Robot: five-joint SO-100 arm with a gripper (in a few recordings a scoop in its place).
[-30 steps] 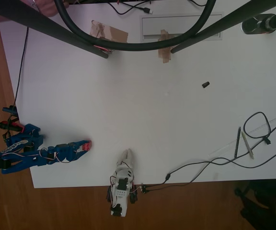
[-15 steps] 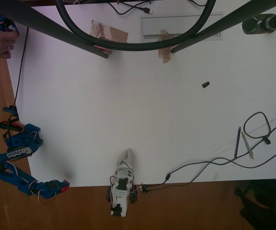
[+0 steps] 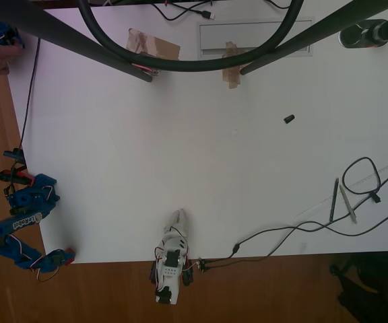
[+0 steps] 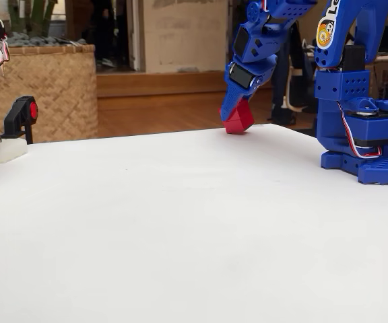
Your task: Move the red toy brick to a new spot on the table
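In the overhead view, the gripper (image 3: 65,256) is seen at the lower left of the frame, at the very corner of the table (image 3: 201,161), with the red toy brick (image 3: 69,254) showing as a small red spot at its tip. A second ago the brick was held further in over the white surface, toward the lower middle; since then it has been swung down and leftward, first to the bottom edge and now to the corner. In the fixed view the gripper (image 4: 233,114) is closed on the red toy brick (image 4: 238,118), which is tilted and appears to sit at the far edge of the tabletop; whether it touches the surface or hangs just above cannot be settled from this low angle. The brick has thus been carried to a different place, but that place is precarious: if released here, it may well tip off the edge.
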